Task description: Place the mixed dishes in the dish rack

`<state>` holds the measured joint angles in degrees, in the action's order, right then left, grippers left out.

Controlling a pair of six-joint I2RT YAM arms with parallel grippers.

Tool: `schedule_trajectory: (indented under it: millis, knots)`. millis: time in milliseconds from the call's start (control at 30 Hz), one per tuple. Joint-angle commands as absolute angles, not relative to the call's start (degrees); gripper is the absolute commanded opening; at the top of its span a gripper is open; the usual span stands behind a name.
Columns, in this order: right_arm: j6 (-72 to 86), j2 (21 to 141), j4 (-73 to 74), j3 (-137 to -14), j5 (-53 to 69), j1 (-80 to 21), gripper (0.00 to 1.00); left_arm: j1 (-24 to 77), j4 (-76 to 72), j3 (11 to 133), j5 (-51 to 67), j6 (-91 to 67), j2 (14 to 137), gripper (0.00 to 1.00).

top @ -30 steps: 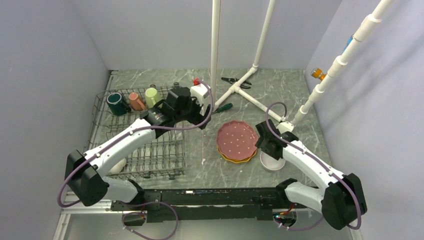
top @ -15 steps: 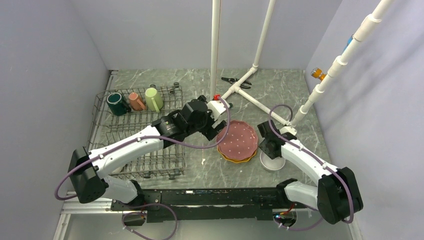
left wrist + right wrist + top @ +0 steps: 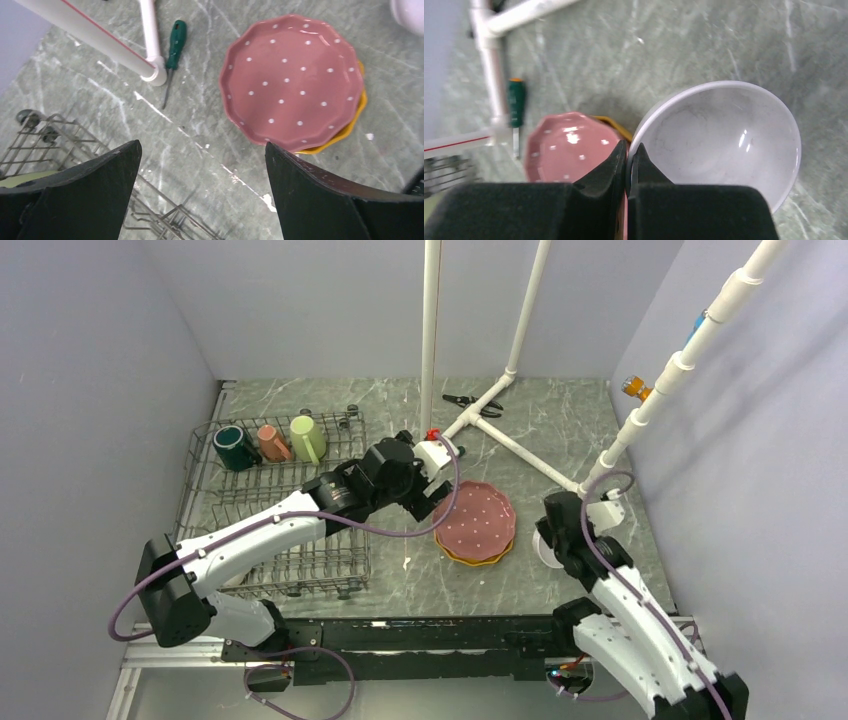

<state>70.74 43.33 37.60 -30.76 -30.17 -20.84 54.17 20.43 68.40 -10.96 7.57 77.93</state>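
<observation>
A pink dotted plate (image 3: 292,82) lies on a yellow-orange plate (image 3: 345,132) on the table, right of the dish rack (image 3: 200,490). My left gripper (image 3: 201,150) hangs wide open just left of the plates' near edge, with nothing between its fingers. My right gripper (image 3: 629,150) is shut on the left rim of a small white bowl (image 3: 724,140), one finger inside and one outside. In the top view the bowl (image 3: 543,543) shows tilted on edge beside the right wrist. Dark green (image 3: 234,446), salmon (image 3: 272,442) and light green (image 3: 307,437) mugs stand in the rack's back row.
A green-handled screwdriver (image 3: 172,55) lies by a foot of the white pipe frame (image 3: 500,435), behind the plates. Pliers (image 3: 465,400) lie farther back. The frame's pipes cross the table's middle and right. The rack's wheeled corner (image 3: 30,120) is left of my left fingers.
My right gripper has shut on the white bowl's rim and tipped it up off the table, the arm drawing back. My left arm swung from the rack to the plates, then held still.
</observation>
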Motion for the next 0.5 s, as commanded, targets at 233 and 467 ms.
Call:
schedule_trajectory:
  millis: [233,467]
  knots:
    - [78.6,33.5,2.0,-31.2,1.7,-20.5,0.0,42.7,8.7,67.5,34.5,-11.2,74.7,0.99]
    - [97.9,41.3,-33.6,-24.4,10.1,-20.8,0.0,37.9,-4.1,62.4,41.1,-21.0,73.2,0.99]
